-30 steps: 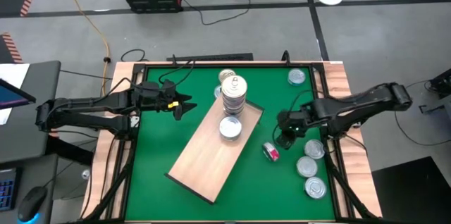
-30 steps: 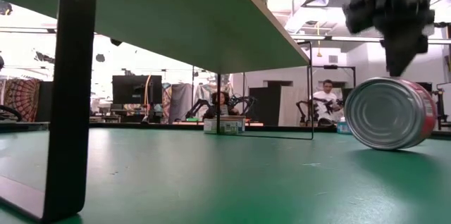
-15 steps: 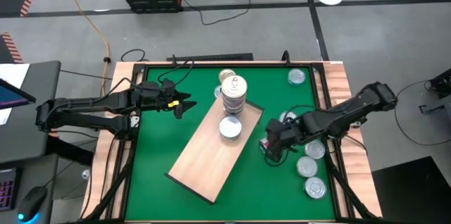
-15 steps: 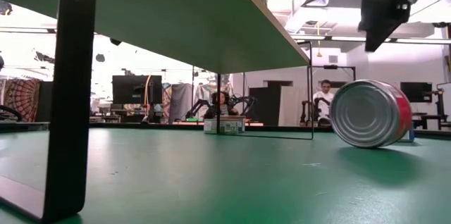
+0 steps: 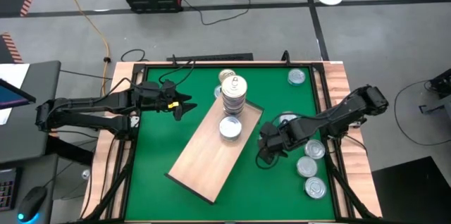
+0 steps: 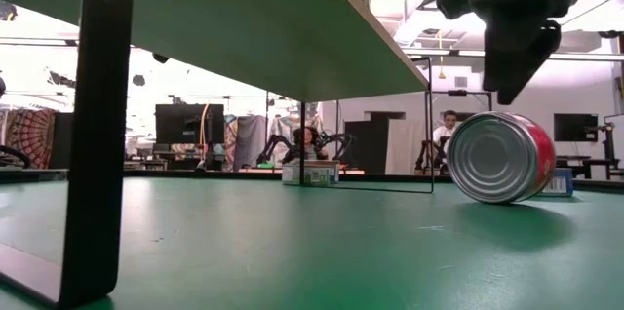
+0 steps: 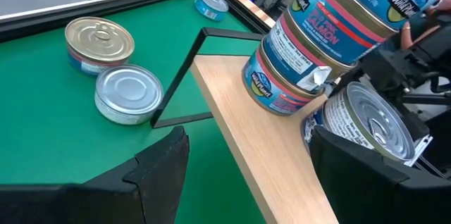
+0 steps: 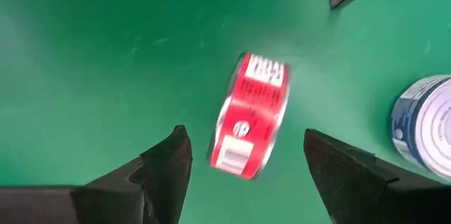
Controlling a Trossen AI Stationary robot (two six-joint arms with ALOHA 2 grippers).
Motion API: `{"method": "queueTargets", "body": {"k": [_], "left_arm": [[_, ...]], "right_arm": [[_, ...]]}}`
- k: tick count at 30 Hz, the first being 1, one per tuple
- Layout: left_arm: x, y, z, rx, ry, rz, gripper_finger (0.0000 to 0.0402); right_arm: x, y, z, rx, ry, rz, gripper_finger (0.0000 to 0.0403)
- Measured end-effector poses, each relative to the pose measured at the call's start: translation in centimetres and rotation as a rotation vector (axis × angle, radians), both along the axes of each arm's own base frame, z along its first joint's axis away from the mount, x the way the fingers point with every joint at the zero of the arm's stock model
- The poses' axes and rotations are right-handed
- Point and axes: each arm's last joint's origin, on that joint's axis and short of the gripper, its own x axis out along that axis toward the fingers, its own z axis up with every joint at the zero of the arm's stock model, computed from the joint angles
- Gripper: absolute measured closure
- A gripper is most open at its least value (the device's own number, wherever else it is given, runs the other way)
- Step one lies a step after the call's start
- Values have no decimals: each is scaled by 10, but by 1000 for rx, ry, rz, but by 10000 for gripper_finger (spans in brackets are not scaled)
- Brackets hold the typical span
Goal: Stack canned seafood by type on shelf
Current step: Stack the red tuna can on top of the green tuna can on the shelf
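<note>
A red-labelled tin of canned seafood [image 8: 250, 118] lies on its side on the green table, resting on its round wall [image 6: 499, 157]. My right gripper [image 8: 246, 157] hangs open just above it, one finger on either side, touching nothing; in the high view the gripper [image 5: 264, 144] hides the tin. On the tan shelf [image 5: 204, 160] stand a stack of tins [image 5: 234, 94] and a single tin [image 5: 230, 127]. My left gripper [image 5: 184, 106] waits open, left of the shelf.
Two tins [image 7: 100, 41] [image 7: 129, 94] stand on the table behind the shelf. More tins stand at the table's right: one in the far corner [image 5: 297, 77] and three along the right edge [image 5: 314, 148] [image 5: 307, 167] [image 5: 316, 188]. The shelf's black legs [image 6: 97, 125] stand on the table.
My right gripper has moved toward the table's left and a little toward the near edge, coming over the red tin. The tin has rolled a short way toward the table's left, still lying on its side.
</note>
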Motion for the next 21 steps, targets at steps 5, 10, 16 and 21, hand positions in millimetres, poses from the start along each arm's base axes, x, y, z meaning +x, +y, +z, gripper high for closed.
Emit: {"method": "queueTargets", "body": {"k": [5,10,16,21], "left_arm": [[0,0,0,-2,0,-3,120],[0,0,0,-7,-1,-13,120],[0,0,0,-7,0,-15,120],[0,0,0,3,3,-20,120]], "right_arm": [[0,-1,-3,-21,-9,-5,106],[-1,0,-7,-31,-4,-1,106],[-4,3,-19,1,-7,-7,106],[-7,7,-28,33,-7,-13,106]]}}
